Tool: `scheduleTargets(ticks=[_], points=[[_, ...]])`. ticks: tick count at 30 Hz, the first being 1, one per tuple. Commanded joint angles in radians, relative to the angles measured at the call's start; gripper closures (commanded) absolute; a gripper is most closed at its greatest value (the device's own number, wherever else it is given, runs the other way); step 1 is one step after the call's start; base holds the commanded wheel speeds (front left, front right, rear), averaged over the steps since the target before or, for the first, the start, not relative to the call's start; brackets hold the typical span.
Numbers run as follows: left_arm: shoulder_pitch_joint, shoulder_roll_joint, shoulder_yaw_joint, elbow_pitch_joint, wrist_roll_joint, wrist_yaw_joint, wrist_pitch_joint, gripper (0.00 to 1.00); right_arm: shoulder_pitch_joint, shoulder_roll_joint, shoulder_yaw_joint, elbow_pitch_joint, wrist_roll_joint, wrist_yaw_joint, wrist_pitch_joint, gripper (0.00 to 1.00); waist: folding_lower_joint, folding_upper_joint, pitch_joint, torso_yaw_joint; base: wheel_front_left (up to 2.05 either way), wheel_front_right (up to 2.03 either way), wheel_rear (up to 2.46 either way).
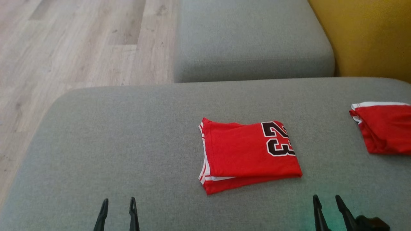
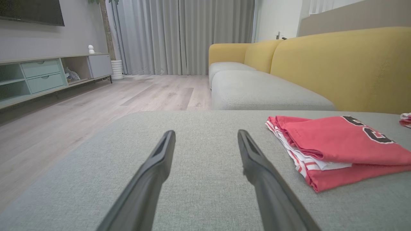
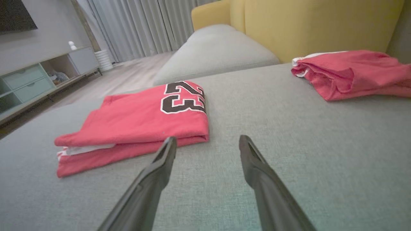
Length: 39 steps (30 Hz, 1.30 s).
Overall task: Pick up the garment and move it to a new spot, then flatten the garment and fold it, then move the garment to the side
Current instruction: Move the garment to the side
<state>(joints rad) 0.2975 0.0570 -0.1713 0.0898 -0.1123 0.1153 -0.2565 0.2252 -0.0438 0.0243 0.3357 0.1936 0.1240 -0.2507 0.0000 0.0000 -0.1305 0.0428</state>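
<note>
1. Two grippers are being shown low in the head view, the left gripper (image 1: 118, 200) and the right gripper (image 1: 327, 197), both being held wide and empty. The folded garment (image 1: 247, 154) is lying on the grey cushion (image 1: 128, 144), ahead of both and between them, nearer the right one.
2. Through the left wrist view, the garment (image 2: 337, 144) is being seen ahead and to the right of the spread left gripper (image 2: 206, 133), with its layered open edges facing it. If only the top layer is being pinched, the fold is likely being pulled apart.
3. Through the right wrist view, the garment (image 3: 138, 122) is lying just ahead-left of the open right gripper (image 3: 208, 138). A second red garment (image 3: 353, 70) is lying farther ahead-right, so the wrong piece is at risk of being taken. A low approach risks the near fold being rumpled.
</note>
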Motion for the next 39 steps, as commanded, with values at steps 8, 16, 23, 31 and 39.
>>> scheduleTargets(ticks=[8,16,23,31,39], points=[[-0.077,-0.007,0.002,-0.035,-0.022,0.021,-0.005,0.0,-0.291,-0.007,0.029,0.15,0.038,0.007,-0.006,0.0,0.0,0.0,0.086,-0.011,0.0,0.0,0.0],[-0.131,-0.007,-0.052,-0.015,-0.008,0.015,-0.005,0.0,-0.539,-0.075,0.093,0.422,0.137,0.007,0.13,0.0,0.0,0.0,0.14,0.022,0.0,0.0,0.0],[-0.162,-0.007,-0.08,0.009,-0.013,0.006,-0.005,0.0,-0.666,-0.106,0.159,0.598,0.17,0.007,0.164,0.0,0.0,0.0,0.172,0.057,0.0,0.0,0.0],[-0.189,-0.007,-0.095,-0.002,0.021,-0.006,-0.005,0.0,-0.742,-0.088,0.227,0.777,0.121,0.007,0.178,1.0,0.0,0.0,0.205,0.06,0.0,0.0,0.0],[-0.213,-0.007,-0.082,-0.043,0.023,-0.001,-0.005,0.0,-0.868,-0.127,0.254,0.807,0.094,0.007,0.078,1.0,0.0,0.0,0.277,-0.016,0.0,0.0,0.0]])
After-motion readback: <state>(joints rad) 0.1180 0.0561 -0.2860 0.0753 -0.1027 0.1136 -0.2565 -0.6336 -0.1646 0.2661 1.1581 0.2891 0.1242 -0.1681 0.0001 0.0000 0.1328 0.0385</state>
